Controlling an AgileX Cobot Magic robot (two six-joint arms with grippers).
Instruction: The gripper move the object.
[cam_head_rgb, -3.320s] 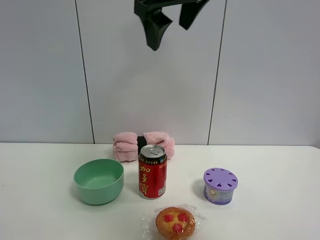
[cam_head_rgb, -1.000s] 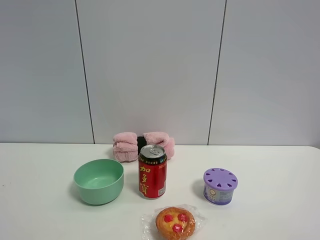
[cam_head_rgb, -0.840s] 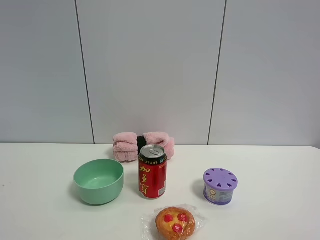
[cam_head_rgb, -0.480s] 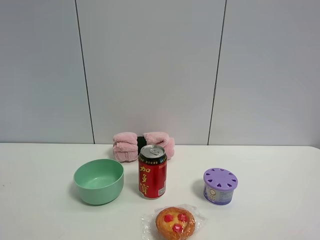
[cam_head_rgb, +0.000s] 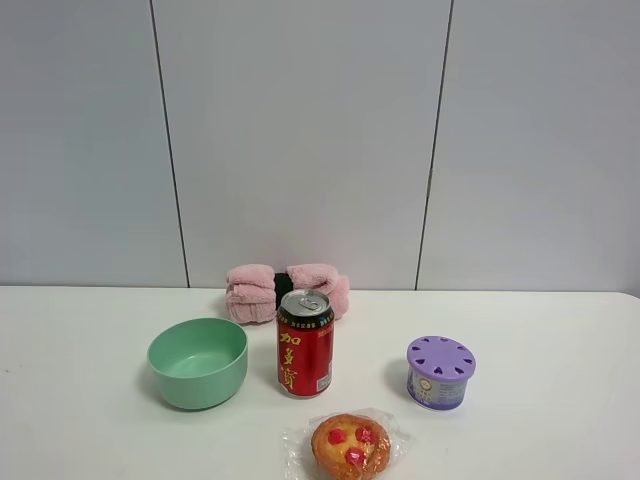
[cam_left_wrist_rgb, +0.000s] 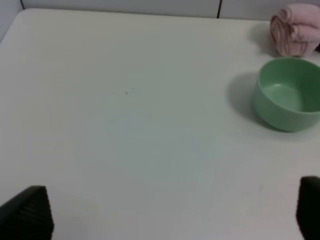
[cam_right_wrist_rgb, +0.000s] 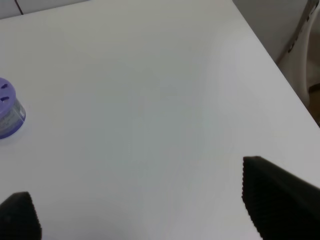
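Note:
The mint-green bowl (cam_head_rgb: 198, 362) stands upright and empty on the white table, left of the red can (cam_head_rgb: 305, 343). It also shows in the left wrist view (cam_left_wrist_rgb: 290, 94). No gripper shows in the exterior high view. My left gripper (cam_left_wrist_rgb: 167, 212) is open and empty, its fingertips (cam_left_wrist_rgb: 27, 214) wide apart over bare table, well away from the bowl. My right gripper (cam_right_wrist_rgb: 145, 210) is open and empty, its fingertips (cam_right_wrist_rgb: 277, 195) over bare table, apart from the purple container (cam_right_wrist_rgb: 7, 107).
A purple container with a slotted lid (cam_head_rgb: 440, 372) stands right of the can. A wrapped muffin (cam_head_rgb: 350, 446) lies in front of the can. Pink rolled towels (cam_head_rgb: 287, 290) lie behind it by the wall. The table's right edge (cam_right_wrist_rgb: 280, 65) is near the right gripper.
The black gripper that hung at the top of the exterior high view 3.3 s ago has left that view. Nothing on the table has moved.

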